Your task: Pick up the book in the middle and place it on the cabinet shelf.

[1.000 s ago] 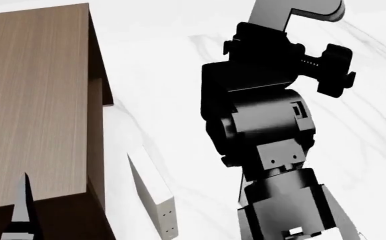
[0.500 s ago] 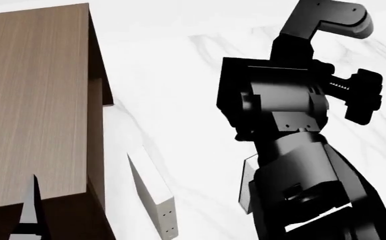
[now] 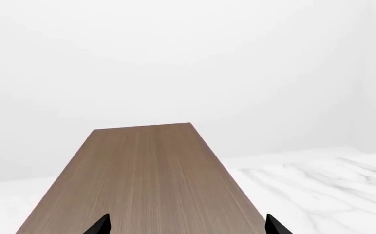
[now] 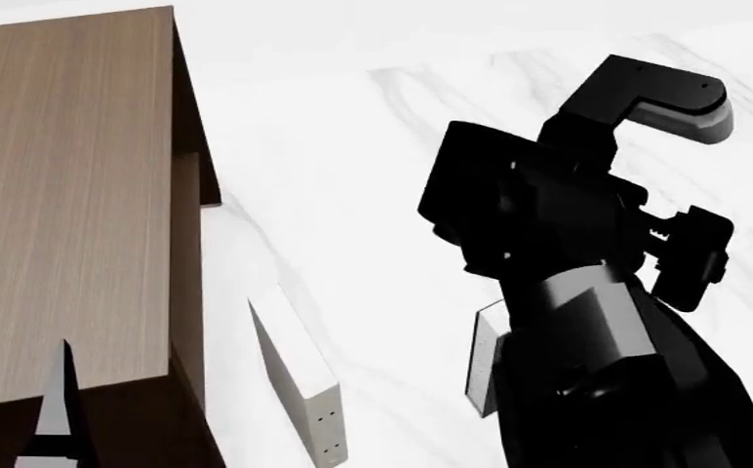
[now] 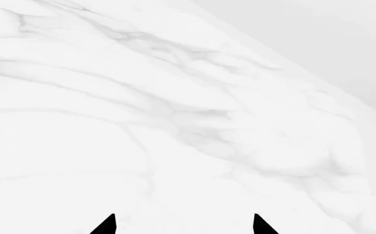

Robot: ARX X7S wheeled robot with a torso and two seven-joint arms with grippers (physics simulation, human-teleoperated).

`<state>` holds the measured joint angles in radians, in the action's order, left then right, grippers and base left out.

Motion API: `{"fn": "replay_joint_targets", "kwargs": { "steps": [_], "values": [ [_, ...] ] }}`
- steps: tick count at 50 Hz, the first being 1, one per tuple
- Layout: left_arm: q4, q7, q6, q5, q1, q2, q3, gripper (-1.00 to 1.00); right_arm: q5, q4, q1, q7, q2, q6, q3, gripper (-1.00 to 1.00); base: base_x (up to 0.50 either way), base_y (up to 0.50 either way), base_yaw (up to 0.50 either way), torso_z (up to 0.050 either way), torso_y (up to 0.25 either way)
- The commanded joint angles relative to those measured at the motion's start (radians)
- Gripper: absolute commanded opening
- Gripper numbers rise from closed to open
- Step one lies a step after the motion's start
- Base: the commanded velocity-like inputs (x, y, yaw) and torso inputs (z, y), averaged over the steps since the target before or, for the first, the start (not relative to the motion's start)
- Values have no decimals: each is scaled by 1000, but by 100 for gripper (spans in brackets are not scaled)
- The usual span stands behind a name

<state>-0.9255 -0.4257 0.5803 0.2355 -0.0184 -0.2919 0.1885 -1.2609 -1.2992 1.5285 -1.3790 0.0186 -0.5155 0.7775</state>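
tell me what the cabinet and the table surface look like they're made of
The cabinet looks like matte brown wood or wood veneer, with fine straight grain lines running along its top. The table looks like smooth white marble, or an imitation, with soft grey veins.

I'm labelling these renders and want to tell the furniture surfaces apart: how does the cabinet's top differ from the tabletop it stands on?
The cabinet shelf has a brown wood-grain top with straight lines running along it; the table is white marble with faint grey veins. The cabinet top sits raised above the table, with darker brown sides dropping down to it. In the head view the table spreads much wider than the cabinet. Both surfaces are flat and level.
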Motion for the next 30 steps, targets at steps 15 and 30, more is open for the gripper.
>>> {"fn": "replay_joint_targets", "kwargs": {
  "steps": [15,30],
  "values": [
    [-1,15,-11,2,-3,7,-15,100,-32,-8,-17,38,-17,9,-90,100,0,0,0,0,0],
    [-15,3,-1,21,-2,-1,-33,100,-236,-6,0,130,-18,48,141,100,0,0,0,0,0]
  ]
}}
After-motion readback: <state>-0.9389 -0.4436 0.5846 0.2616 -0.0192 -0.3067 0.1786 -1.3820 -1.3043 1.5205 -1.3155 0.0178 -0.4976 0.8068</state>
